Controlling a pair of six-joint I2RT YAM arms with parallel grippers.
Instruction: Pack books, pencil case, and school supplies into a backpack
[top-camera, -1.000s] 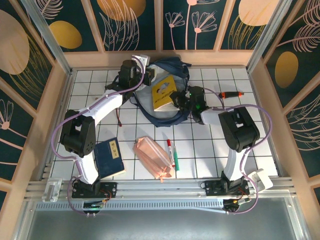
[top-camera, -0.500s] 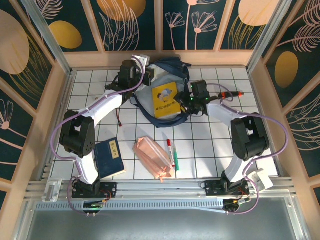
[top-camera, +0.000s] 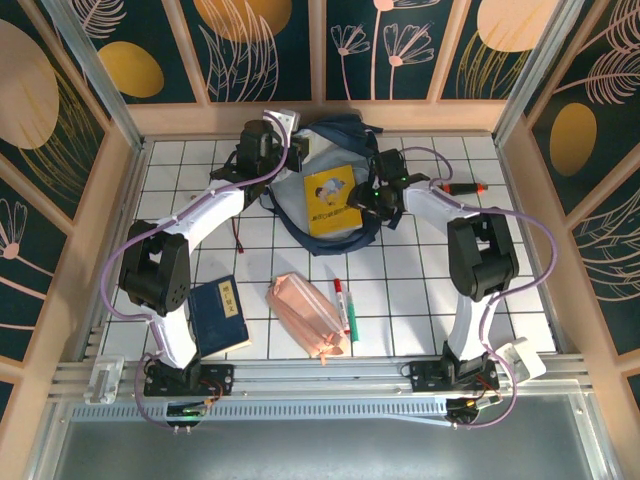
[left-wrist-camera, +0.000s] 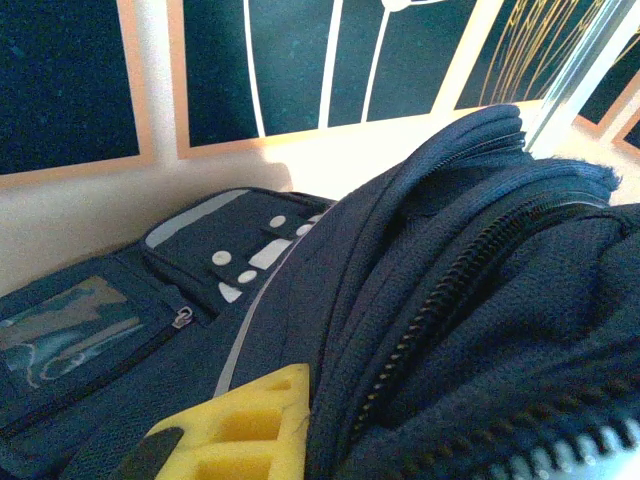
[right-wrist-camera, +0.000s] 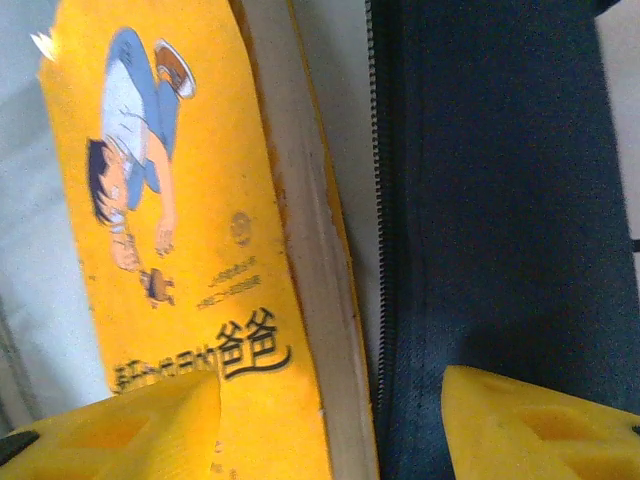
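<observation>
The navy backpack (top-camera: 340, 135) lies open at the back of the table. The bright yellow book (top-camera: 331, 200) lies in its opening. My right gripper (top-camera: 366, 200) is open at the book's right edge; in the right wrist view its yellow fingers (right-wrist-camera: 120, 430) stand either side of the book (right-wrist-camera: 180, 250) and the zip edge of the backpack (right-wrist-camera: 500, 200). My left gripper (top-camera: 289, 152) is shut on the backpack's upper left rim, with one yellow finger (left-wrist-camera: 240, 430) pressed against the bunched fabric (left-wrist-camera: 450, 300). The navy book (top-camera: 220, 315), pink pencil case (top-camera: 308, 315) and marker pen (top-camera: 343, 305) lie near the front.
A red-and-black handled tool (top-camera: 462, 188) lies right of the backpack, close to the right arm. A thin dark red cord (top-camera: 237, 236) lies left of the backpack. Wooden walls (top-camera: 120, 230) enclose the white tiled table on three sides.
My right gripper has opened and let go of the yellow book, which has settled flatter in the backpack. The right arm has swung back toward the rear. The left gripper has held still.
</observation>
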